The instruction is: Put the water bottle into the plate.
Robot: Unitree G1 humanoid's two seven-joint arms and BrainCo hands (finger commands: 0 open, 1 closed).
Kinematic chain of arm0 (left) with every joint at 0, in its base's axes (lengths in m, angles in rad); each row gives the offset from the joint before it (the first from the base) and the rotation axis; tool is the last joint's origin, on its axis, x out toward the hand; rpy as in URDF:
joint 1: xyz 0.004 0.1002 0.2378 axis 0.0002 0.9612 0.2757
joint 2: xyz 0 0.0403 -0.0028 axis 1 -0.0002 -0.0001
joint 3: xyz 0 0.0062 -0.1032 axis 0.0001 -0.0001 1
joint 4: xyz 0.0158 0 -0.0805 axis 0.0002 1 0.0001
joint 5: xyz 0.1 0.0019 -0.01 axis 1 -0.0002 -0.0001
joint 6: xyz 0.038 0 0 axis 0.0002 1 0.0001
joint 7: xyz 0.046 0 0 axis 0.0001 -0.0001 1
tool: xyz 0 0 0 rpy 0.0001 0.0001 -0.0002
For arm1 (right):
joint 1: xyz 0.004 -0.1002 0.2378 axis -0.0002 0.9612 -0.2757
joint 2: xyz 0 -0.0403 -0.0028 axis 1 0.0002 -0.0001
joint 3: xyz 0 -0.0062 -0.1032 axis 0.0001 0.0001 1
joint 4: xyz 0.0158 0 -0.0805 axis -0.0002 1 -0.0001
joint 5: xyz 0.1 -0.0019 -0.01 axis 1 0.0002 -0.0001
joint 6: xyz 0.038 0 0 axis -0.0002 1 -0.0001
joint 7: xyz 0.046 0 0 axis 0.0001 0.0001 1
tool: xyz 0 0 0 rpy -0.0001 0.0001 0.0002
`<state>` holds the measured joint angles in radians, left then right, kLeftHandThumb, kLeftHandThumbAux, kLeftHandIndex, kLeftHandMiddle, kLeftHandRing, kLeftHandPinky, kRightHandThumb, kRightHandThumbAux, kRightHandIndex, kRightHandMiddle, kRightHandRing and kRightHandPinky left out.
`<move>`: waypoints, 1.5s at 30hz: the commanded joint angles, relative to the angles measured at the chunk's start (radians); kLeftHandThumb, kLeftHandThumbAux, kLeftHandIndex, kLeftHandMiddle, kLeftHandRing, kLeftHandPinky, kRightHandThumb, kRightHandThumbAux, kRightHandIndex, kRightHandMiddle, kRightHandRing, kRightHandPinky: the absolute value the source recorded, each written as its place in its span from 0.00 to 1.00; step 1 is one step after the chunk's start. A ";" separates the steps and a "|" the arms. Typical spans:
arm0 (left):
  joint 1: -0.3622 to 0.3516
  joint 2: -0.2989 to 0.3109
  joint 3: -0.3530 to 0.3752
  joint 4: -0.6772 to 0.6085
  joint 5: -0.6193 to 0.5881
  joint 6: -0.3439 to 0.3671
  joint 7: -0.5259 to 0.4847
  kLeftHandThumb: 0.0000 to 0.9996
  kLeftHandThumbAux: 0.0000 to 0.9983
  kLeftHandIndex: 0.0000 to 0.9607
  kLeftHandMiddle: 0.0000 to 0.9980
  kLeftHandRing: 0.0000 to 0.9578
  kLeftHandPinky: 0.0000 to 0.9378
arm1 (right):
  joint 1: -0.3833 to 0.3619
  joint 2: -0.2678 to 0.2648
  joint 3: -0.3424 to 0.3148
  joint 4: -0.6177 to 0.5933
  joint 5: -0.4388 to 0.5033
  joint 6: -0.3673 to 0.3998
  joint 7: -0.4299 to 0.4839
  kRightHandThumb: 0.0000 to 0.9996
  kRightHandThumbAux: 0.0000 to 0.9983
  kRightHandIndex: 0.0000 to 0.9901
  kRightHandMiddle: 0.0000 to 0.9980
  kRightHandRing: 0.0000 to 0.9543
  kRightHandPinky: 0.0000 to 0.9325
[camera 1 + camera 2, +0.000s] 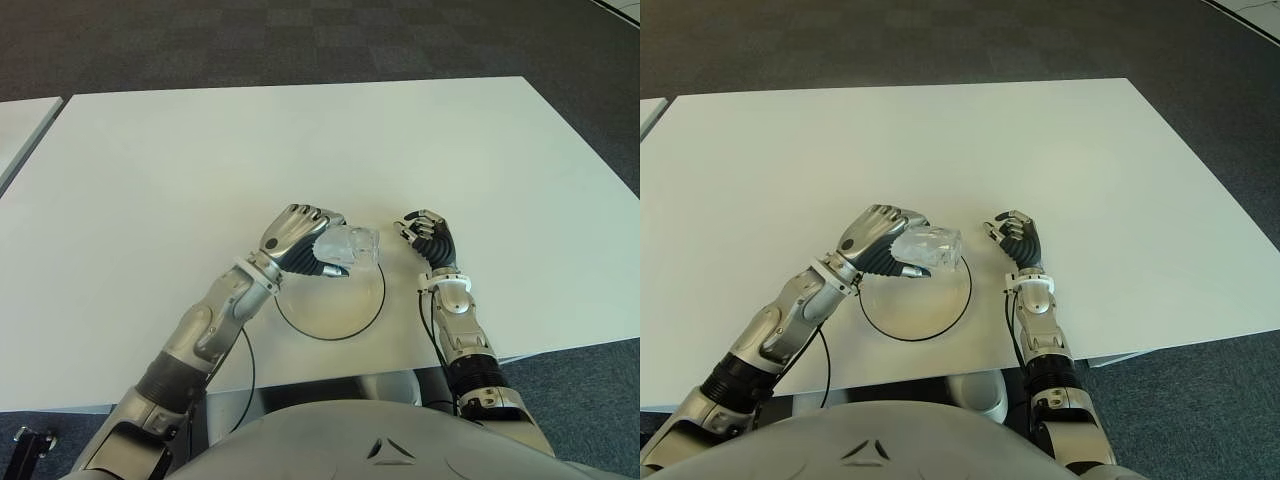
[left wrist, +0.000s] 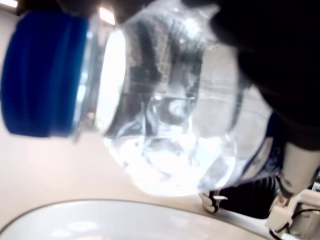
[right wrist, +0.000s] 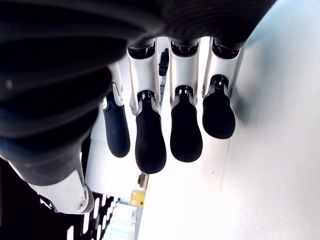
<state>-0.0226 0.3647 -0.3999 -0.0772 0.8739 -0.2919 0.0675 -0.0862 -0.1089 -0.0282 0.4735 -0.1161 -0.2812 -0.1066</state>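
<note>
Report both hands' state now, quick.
Left hand: shut on the water bottle, held over the plate.
Right hand: fingers curled, holding nothing, right of the plate.

Clear water bottle [image 1: 348, 246], blue cap, held tilted above far rim of round white plate [image 1: 345, 310] on counter [image 1: 300, 150].

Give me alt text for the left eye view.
The robot's left hand grips a clear water bottle above the far rim of a white plate on a white table. The right hand shows curled and empty, right of the plate.
</note>
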 commanded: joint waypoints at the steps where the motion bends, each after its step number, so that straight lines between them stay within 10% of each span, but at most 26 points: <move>1: -0.012 -0.002 -0.033 0.056 0.048 -0.008 0.047 0.85 0.67 0.42 0.55 0.90 0.91 | 0.022 0.007 0.000 0.026 0.006 0.033 0.007 0.71 0.73 0.44 0.72 0.74 0.75; 32: -0.051 0.014 -0.178 0.304 0.188 -0.022 0.295 0.85 0.67 0.41 0.54 0.89 0.90 | 0.027 0.009 0.001 0.005 0.005 0.033 0.000 0.71 0.73 0.44 0.72 0.74 0.76; 45: -0.053 0.027 -0.188 0.331 0.154 -0.044 0.313 0.85 0.66 0.43 0.56 0.77 0.75 | 0.028 0.006 0.002 -0.001 0.001 0.039 0.000 0.71 0.73 0.44 0.72 0.74 0.75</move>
<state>-0.0903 0.3809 -0.5732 0.2190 1.0353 -0.3325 0.3882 -0.0810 -0.1067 -0.0271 0.4595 -0.1166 -0.2780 -0.1112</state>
